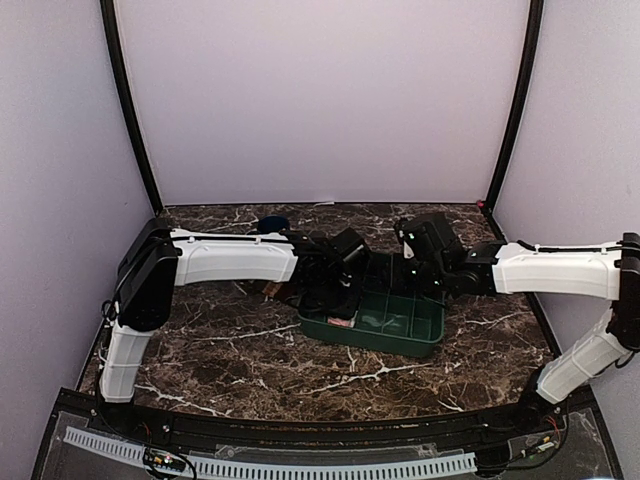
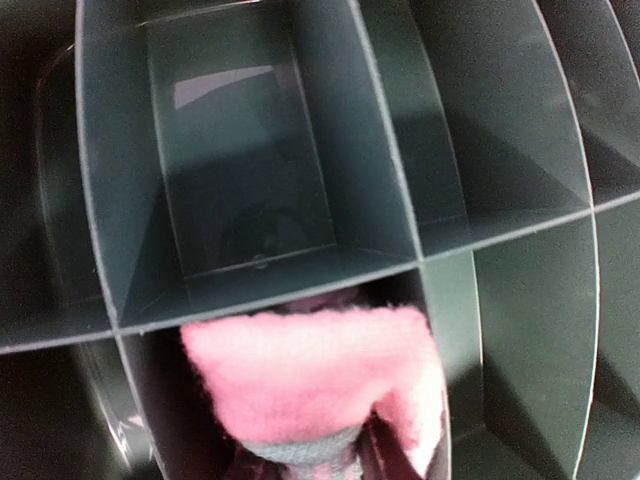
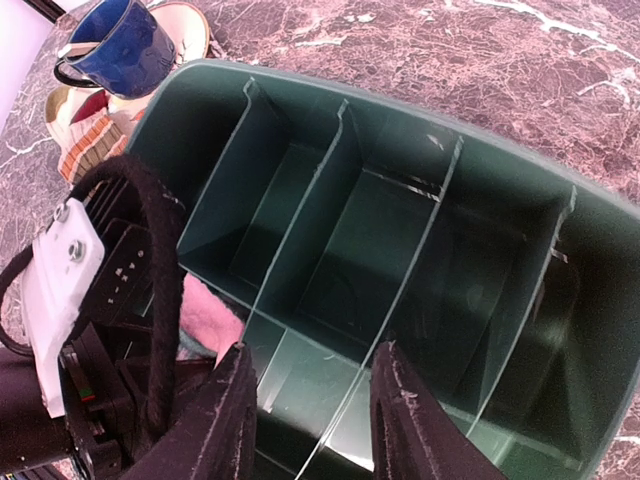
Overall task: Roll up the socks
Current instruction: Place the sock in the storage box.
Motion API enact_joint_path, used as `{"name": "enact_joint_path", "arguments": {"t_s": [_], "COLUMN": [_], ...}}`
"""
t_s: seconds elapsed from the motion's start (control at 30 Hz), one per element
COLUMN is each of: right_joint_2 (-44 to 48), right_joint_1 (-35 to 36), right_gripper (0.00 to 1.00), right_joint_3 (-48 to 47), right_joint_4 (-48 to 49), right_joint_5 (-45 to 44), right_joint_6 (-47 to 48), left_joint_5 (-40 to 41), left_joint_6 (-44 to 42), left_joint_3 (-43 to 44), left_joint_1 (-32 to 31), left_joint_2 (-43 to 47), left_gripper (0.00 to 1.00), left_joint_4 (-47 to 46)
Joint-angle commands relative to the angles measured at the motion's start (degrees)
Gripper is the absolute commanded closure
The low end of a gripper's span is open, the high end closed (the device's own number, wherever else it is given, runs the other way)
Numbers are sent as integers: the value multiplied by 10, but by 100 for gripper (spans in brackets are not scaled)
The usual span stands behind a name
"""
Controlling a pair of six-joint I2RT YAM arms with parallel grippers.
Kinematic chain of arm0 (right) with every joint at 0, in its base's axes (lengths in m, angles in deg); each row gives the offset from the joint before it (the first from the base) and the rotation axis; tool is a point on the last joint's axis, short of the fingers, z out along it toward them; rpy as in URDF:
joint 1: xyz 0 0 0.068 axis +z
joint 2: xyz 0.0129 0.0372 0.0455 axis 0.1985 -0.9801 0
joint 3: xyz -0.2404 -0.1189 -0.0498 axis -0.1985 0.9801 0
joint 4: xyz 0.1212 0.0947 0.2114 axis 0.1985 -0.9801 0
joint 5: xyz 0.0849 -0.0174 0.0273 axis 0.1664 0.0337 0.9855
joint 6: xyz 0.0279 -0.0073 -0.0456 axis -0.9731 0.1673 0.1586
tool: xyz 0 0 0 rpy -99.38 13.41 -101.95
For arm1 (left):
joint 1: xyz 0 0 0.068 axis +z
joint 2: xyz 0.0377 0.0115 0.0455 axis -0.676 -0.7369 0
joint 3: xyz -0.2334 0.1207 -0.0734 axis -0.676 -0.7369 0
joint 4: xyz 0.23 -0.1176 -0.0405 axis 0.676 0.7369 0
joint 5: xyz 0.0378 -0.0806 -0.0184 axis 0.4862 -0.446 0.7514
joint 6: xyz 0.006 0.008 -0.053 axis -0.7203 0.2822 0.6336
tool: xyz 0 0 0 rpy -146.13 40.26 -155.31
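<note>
1. Depositing stage, by the look of it: rolled pink sock point(image 2: 310, 375) already down in a compartment at the left end of the green divided tray point(image 1: 385, 343), around the middle of the marble table point(image 1: 200, 350).
2. Left gripper point(image 1: 335, 305) low over that compartment, right above the bundle. Cannot tell whether spread or pinching the fabric, with the fingertips barely in sight.
3. Right gripper point(image 3: 320, 410) spread and empty, hovering above the tray's dividers.
4. Striped sock point(image 3: 82, 150) outside the tray, on the table off its left end, next to a blue mug point(image 3: 115, 45). Looks not yet rolled.
5. Next, probably: release fully, lift the left arm straight up clear of the thin dividers without dragging the bundle open, then fetch the striped sock for rolling.
</note>
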Motion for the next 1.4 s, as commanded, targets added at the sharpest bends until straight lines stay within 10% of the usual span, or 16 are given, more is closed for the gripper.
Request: {"name": "enact_joint_path", "arguments": {"t_s": [0.0,1.37], "right_joint_2": [-2,16], "right_joint_1": [-5,-4], "right_gripper": [64,63], "right_joint_3": [-15,-14], "right_joint_4": [18,27], "right_joint_5": [0,5], "right_joint_6": [4,-4], "left_joint_5": [-12,26], "left_joint_6": [2,-3], "left_joint_3": [-26,36], "left_joint_1": [-1,-29], "left_joint_2": [-17,73], "left_gripper": [71,60], "left_joint_4": [102,25]}}
